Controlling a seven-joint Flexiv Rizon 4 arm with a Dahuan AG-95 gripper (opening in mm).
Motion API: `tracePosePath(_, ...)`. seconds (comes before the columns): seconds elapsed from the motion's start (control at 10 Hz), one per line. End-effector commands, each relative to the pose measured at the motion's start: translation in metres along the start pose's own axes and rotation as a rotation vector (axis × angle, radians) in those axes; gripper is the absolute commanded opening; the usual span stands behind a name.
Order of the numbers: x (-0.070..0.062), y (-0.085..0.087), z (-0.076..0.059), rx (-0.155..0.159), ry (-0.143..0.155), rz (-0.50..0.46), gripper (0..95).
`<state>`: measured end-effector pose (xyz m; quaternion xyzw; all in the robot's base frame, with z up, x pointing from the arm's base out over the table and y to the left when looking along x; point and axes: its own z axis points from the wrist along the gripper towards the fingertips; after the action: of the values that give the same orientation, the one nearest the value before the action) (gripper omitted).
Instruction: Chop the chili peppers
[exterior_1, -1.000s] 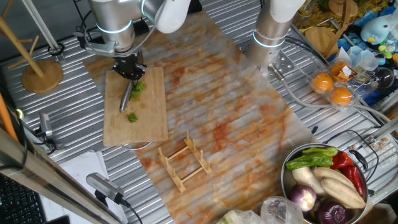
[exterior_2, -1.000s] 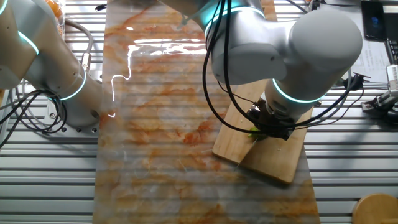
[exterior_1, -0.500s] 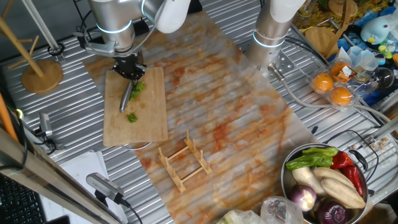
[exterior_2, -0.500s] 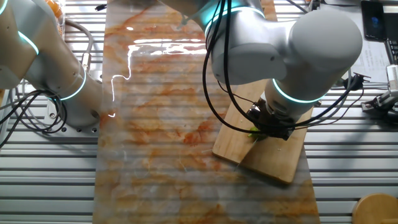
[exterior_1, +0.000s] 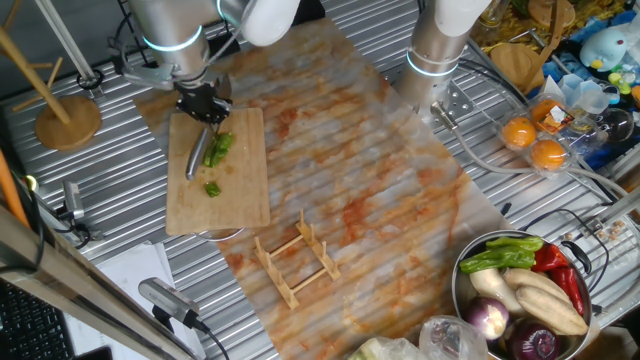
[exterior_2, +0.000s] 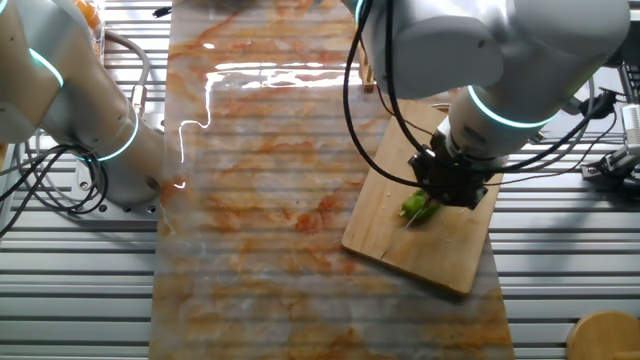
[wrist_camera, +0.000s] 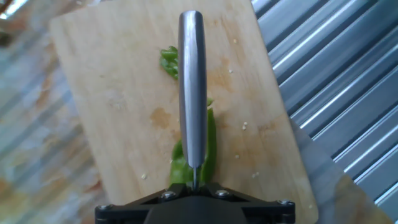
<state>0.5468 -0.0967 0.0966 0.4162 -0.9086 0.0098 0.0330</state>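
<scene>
A bamboo cutting board (exterior_1: 242, 192) lies at the table's left. On it rests a bright green chili pepper (exterior_1: 219, 148), with one small cut chunk (exterior_1: 212, 188) lying apart from it. My gripper (exterior_1: 203, 103) is shut on a steel knife (exterior_1: 196, 157), whose blade hangs just above the board beside the pepper. In the hand view the knife (wrist_camera: 191, 93) runs straight over the pepper (wrist_camera: 210, 144), and the chunk (wrist_camera: 168, 61) lies left of the handle near its end. The other fixed view shows the pepper (exterior_2: 420, 207) just below my gripper (exterior_2: 450, 182).
A small wooden rack (exterior_1: 297, 258) stands in front of the board. A metal bowl (exterior_1: 457, 283) of mixed vegetables sits at the front right. A second arm's base (exterior_1: 438, 55) and oranges (exterior_1: 535, 142) are at the back right. A wooden stand (exterior_1: 68, 120) is left.
The arm has lifted and shifted back off the pepper, carrying the knife with it. The pepper, hidden under the hand before in the other fixed view, now shows.
</scene>
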Motion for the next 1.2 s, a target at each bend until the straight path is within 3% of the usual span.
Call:
tracePosePath(0.1,0.0,0.001,-0.001,0.003,-0.012,-0.001,0.0)
tracePosePath(1.2,-0.022,0.009,0.022,0.009,-0.027,-0.032,0.0)
